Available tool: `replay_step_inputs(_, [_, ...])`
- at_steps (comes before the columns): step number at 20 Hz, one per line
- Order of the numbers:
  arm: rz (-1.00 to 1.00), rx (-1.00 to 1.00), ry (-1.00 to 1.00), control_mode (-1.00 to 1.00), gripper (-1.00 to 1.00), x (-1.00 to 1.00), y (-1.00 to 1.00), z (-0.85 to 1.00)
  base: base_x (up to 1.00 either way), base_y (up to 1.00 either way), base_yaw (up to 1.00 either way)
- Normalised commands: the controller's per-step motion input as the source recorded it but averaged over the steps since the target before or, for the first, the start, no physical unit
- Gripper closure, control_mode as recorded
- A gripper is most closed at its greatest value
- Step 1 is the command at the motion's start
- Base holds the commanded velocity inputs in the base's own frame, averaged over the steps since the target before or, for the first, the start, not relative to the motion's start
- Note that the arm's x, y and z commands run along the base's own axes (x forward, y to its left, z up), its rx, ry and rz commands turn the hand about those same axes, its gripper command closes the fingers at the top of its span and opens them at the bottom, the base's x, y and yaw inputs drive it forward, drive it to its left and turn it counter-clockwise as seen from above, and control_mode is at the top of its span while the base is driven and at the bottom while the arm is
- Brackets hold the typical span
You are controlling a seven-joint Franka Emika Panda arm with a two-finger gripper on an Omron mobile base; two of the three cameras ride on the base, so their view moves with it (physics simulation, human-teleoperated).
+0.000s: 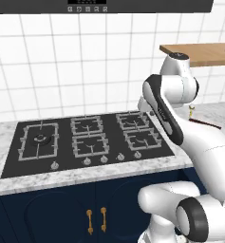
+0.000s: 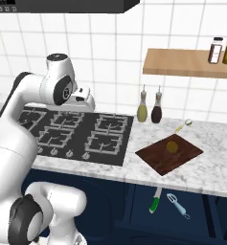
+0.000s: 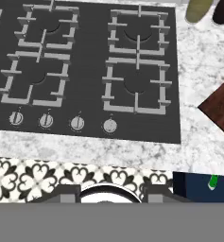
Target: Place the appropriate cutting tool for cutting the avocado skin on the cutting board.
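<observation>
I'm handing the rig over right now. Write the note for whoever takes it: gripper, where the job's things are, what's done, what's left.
Gripper: over the stove, nothing held; whether open or shut can't be told.
Avocado sits on the cutting board, on the counter right of the stove.
Tools: a green-handled tool and a light-blue-handled tool lie below the counter edge, in front of the cabinets; a small utensil lies on the counter behind the board.
Done: nothing yet.
Left: pick the right cutting tool and set it on the board.

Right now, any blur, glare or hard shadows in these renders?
Right base view: sharp, flat even light, no visible shadow beside the cutting board, avocado crisp. Left base view: no glare on the cooktop. Hand view: slight wide-angle bend, counter edge soft.
</observation>
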Motion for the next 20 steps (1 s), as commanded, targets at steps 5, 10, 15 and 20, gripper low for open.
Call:
replay_step_inputs(5, [0.0, 0.01, -0.01, -1.0, -1.0, -0.12, -0.34, -0.23, 0.0, 0.0, 0.0])
replay_step_inputs(10, [0.0, 0.01, -0.01, -1.0, -1.0, -0.14, -0.86, -0.33, 0.0, 0.0, 0.0])
replay_step_inputs(15, [0.0, 0.01, 0.06, -1.0, -1.0, -0.02, -1.0, -0.46, 0.0, 0.0, 0.0])
replay_step_inputs(20, [0.0, 0.0, 0.09, -1.0, -1.0, -0.28, -1.0, -0.64, 0.0, 0.0, 0.0])
